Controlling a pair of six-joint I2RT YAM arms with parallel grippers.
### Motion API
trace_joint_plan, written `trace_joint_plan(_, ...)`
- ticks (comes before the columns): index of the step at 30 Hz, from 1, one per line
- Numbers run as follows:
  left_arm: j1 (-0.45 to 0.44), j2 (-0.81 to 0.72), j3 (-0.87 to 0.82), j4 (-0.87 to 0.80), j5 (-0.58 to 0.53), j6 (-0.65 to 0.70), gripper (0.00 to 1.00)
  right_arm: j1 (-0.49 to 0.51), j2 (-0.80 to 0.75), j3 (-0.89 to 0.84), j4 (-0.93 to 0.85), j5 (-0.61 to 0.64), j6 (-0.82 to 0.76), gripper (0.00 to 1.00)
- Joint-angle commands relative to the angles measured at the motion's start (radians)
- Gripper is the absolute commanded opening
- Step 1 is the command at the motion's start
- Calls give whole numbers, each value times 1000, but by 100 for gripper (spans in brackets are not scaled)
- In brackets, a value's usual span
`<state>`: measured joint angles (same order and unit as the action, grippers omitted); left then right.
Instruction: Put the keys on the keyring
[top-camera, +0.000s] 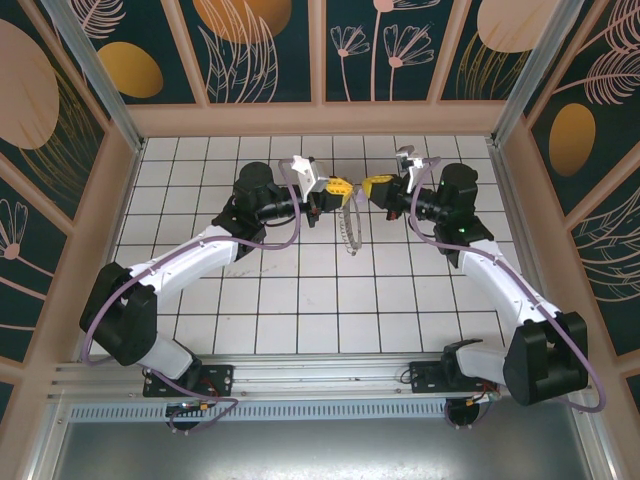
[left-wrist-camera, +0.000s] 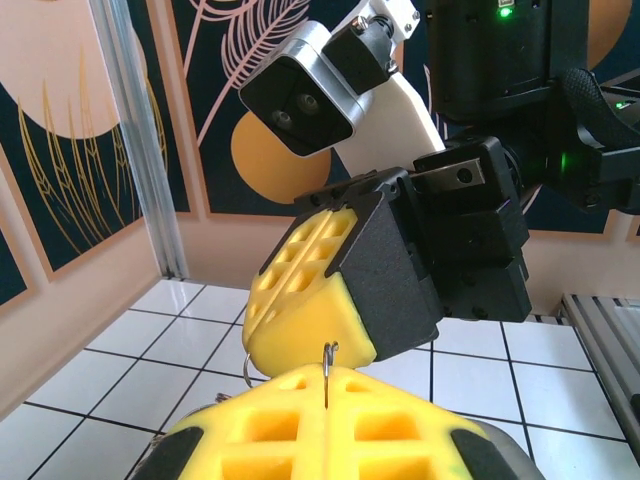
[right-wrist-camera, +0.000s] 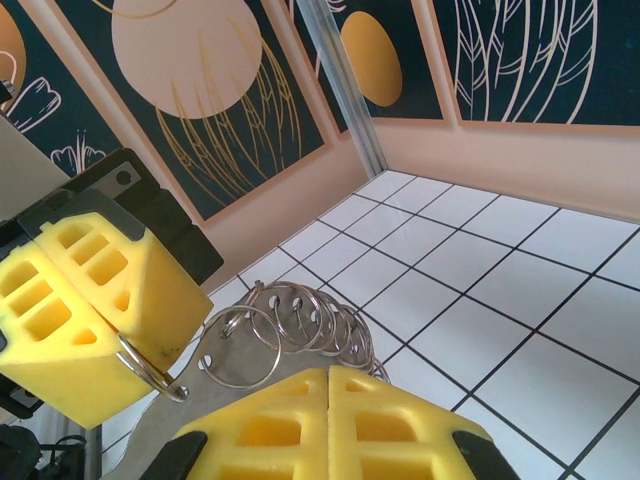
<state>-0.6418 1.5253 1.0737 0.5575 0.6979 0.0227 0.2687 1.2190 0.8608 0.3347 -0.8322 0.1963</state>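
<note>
The keyring (top-camera: 348, 230) is a string of thin grey metal rings on a flat holed metal strip. It hangs between the two grippers above the white tiled floor. My left gripper (top-camera: 336, 188) is shut, with one wire ring (left-wrist-camera: 328, 362) pinched in the seam of its yellow pads (left-wrist-camera: 250, 430). My right gripper (top-camera: 378, 186) faces it tip to tip, also shut. Another ring (left-wrist-camera: 247, 366) pokes out from under its pads. Looking from the right wrist, several rings (right-wrist-camera: 300, 320) fan across the strip (right-wrist-camera: 215, 385) just beyond my right gripper (right-wrist-camera: 328, 385). The keys are out of view.
Patterned walls and aluminium posts (top-camera: 95, 70) enclose the tiled floor (top-camera: 330, 310). Purple cables (top-camera: 285, 240) loop along both arms. The arm bases sit on the rail (top-camera: 320, 375) at the near edge.
</note>
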Motion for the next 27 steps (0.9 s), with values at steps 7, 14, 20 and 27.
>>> trace_joint_plan(7, -4, -11, 31, 65, 4, -11, 0, -6, -85, -18, 21, -41, 14, 0)
trace_joint_plan(14, -4, -16, 22, 87, 22, 12, 0, -3, -148, -45, 22, -57, 7, 0)
trace_joint_plan(20, -5, -27, 23, 106, 23, 73, 0, -5, -183, -51, 4, -67, -21, 0)
trace_joint_plan(27, -5, -23, 43, 104, 52, 126, 0, 1, -194, -57, 42, -79, -17, 0)
